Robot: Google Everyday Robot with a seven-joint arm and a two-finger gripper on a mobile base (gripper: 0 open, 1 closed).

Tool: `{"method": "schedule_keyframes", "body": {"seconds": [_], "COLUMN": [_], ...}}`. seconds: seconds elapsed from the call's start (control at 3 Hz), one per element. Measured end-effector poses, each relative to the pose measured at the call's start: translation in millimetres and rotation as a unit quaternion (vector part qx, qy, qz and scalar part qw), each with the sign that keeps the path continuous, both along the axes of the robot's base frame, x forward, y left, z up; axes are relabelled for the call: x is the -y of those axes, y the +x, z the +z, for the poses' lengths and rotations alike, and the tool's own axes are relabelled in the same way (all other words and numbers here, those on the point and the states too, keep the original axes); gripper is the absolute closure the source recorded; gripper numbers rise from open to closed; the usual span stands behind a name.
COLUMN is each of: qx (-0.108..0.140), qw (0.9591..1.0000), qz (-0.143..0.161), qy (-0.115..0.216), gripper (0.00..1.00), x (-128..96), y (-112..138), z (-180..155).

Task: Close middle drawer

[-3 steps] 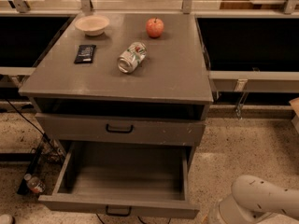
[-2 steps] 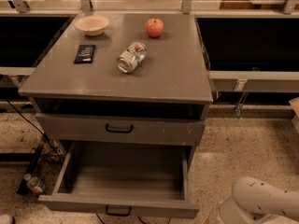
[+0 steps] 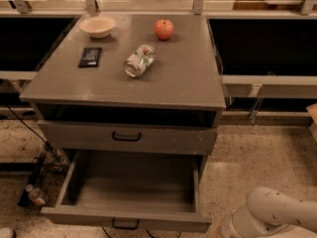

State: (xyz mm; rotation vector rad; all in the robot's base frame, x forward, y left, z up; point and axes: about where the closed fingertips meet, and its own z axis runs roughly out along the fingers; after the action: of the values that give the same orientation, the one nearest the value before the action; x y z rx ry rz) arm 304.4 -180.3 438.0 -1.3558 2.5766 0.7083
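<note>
In the camera view, a grey cabinet (image 3: 178, 83) stands on a speckled floor (image 3: 262, 152). The middle drawer (image 3: 133, 190) is pulled far out toward the camera, and its inside is bare. Its flat front runs along the bottom edge of the picture, with a small black handle (image 3: 125, 225) at the centre. Directly above it, the upper drawer (image 3: 168, 140) sits pushed in under the cabinet top.

On the cabinet top, a pale bowl (image 3: 97, 26) stands at the far left corner. A red apple (image 3: 164, 29) sits near the far edge, right of the bowl and apart from it. A dark packet (image 3: 90, 56) lies flat near the left edge. A can (image 3: 139, 60) lies on its side near the middle of the top.

A white arm (image 3: 280, 214) segment fills the lower right corner, right of the open drawer and not touching it. The gripper is out of frame, so whether it is released or clenched cannot be told. A small bottle (image 3: 36, 196) lies on the floor left of the drawer.
</note>
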Motion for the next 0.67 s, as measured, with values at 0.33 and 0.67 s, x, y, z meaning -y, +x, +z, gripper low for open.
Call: {"method": "schedule_keyframes", "body": {"seconds": [0.33, 0.67], "qx": [0.017, 0.017], "qw": [0.9995, 0.9995], "qz": [-0.026, -0.026], "qy": [0.006, 0.006], "gripper": [1.00, 1.00], "x": [0.6, 0.2], "y": [22.7, 22.6], "z": [-0.5, -0.6]}}
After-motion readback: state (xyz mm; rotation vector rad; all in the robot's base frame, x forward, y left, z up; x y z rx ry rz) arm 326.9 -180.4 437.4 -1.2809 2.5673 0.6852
